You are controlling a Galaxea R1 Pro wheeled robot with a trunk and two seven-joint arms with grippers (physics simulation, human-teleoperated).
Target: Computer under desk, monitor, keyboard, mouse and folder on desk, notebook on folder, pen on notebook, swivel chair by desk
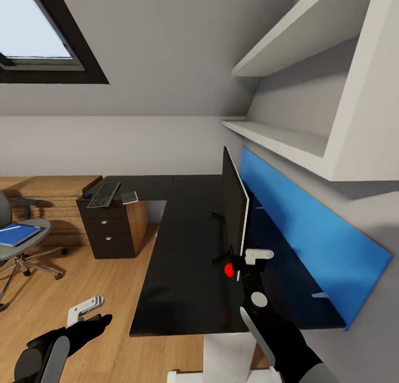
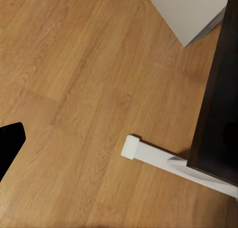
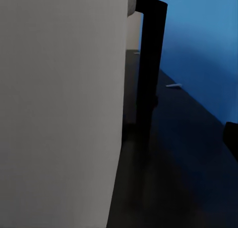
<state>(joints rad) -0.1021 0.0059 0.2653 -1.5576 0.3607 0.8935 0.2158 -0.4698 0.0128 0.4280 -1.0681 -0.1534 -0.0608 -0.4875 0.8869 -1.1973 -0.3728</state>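
Jaws of the right gripper [image 1: 250,259] sit at the monitor's [image 1: 234,205] near lower corner, spread open. It stands upright along the bench's [image 1: 183,261] right edge. Left gripper [image 1: 88,311], spread, hangs over the floor.

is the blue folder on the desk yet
No, the folder lies on the seat of the swivel chair, apart from the desk.

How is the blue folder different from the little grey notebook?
The folder is bright blue; the notebook is grey. The folder looks bigger than the notebook. The folder lies on the swivel chair; the notebook lies on the desk beside the keyboard. Both are flat rectangles.
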